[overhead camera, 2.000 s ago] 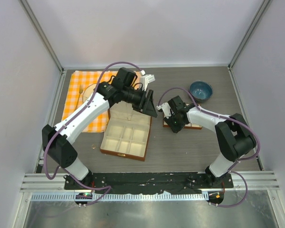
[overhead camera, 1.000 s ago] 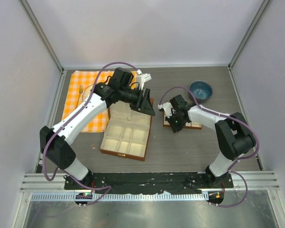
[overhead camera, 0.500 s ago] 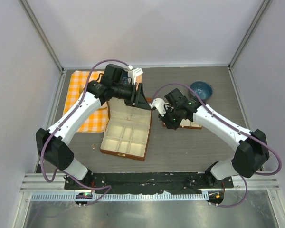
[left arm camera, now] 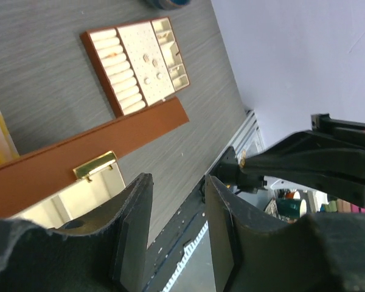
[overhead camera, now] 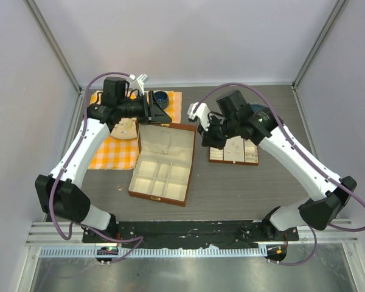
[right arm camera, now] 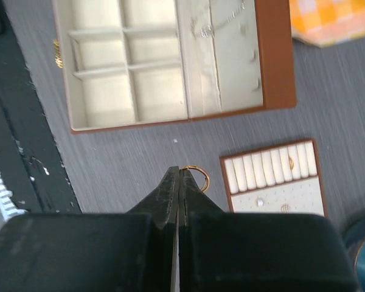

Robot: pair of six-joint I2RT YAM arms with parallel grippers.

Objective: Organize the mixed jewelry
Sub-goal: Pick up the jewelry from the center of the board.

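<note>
- You are looking at the right gripper (right arm camera: 179,172) hanging above the table (overhead camera: 231,188), just to the right of the brown box (overhead camera: 158,196). Its two fingers are pressing flat together and pinching a thin copper ring (right arm camera: 196,176) at their very tips.
- The copper ring is riding clear of the surface, over the bare strip of table between the box and the ring tray (overhead camera: 234,163).
- The silver chain necklace (right arm camera: 214,25) is lying loosely inside the box, in the lid half, which is the half farther from the arms' bases.
- The ring tray is sitting to the right of the box, near it but not touching. A tiny ring (right arm camera: 290,161) is sitting among its padded rolls.
- The left gripper (left arm camera: 177,179) is hanging just beyond the box's far edge, toward the far-left corner. Its jaws are standing partly apart, and you are seeing nothing between them.
- The orange checked cloth (overhead camera: 109,152) is lying to the left of the box and beyond its far edge, just beside the box's left wall.
</note>
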